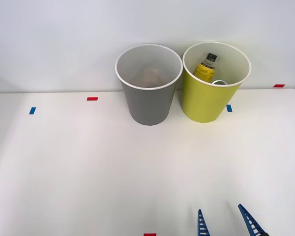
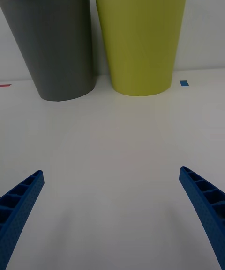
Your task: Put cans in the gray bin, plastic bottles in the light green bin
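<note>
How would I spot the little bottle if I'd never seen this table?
Look to the far edge of the white table, where two buckets stand side by side against the wall. The yellow bottle sits inside the light green bin, on the right. Its black cap and yellow label mark it out.

White table (image 1: pixel 64 172) w/ pale wall (image 1: pixel 54 39)

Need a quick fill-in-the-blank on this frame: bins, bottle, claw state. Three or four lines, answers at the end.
1. The yellow bottle with the black cap sits inside the ____ bin.
2. The gray bin stands on the robot's ____ side of the light green bin.
3. The right claw is ____ and holds nothing.
4. Both bins stand on the white table in an ____ position.

Missing words: light green; left; open; upright
</note>
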`<state>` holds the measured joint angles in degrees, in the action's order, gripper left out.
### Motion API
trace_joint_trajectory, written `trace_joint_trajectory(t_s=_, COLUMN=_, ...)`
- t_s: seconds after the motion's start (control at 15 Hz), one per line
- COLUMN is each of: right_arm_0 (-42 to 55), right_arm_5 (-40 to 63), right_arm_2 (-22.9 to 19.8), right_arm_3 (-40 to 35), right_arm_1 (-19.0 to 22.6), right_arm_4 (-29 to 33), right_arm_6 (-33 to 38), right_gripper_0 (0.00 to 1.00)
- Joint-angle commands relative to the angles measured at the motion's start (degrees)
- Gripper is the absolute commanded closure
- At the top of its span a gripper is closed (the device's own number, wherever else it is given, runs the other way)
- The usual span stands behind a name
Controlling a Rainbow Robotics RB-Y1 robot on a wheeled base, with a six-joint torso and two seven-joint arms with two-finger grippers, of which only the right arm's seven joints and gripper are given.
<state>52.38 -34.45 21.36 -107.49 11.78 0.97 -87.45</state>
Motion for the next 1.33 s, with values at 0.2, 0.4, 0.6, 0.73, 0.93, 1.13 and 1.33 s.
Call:
trace_joint_trajectory(t_s=0.2, right_arm_0=0.0, right_arm_5=0.0, right_arm_2=0.0, right_arm_3=0.0, right_arm_1=0.0, right_arm_4=0.0, right_arm_6=0.0, right_gripper_0=0.00)
trace_joint_trajectory(t_s=0.4, right_arm_0=0.0, right_arm_5=0.0, right_arm_2=0.0, right_arm_3=0.0, right_arm_1=0.0, right_arm_4=0.0, right_arm_6=0.0, right_gripper_0=0.00)
trace_joint_trajectory(t_s=0.6, right_arm_0=0.0, right_arm_5=0.0, right_arm_2=0.0, right_arm_3=0.0, right_arm_1=0.0, right_arm_4=0.0, right_arm_6=0.0, right_gripper_0=0.00)
trace_joint_trajectory(t_s=0.73, right_arm_0=0.0, right_arm_5=0.0, right_arm_2=0.0, right_arm_3=0.0, right_arm_1=0.0, right_arm_4=0.0, right_arm_6=0.0, right_gripper_0=0.00)
trace_joint_trajectory(t_s=0.93, right_arm_0=0.0, right_arm_5=0.0, right_arm_2=0.0, right_arm_3=0.0, right_arm_1=0.0, right_arm_4=0.0, right_arm_6=0.0, right_gripper_0=0.00)
trace_joint_trajectory(t_s=1.13, right_arm_0=0.0, right_arm_5=0.0, right_arm_2=0.0, right_arm_3=0.0, right_arm_1=0.0, right_arm_4=0.0, right_arm_6=0.0, right_gripper_0=0.00)
trace_joint_trajectory(t_s=1.33, right_arm_0=0.0, right_arm_5=0.0, right_arm_2=0.0, right_arm_3=0.0, right_arm_1=0.0, right_arm_4=0.0, right_arm_6=0.0, right_gripper_0=0.00)
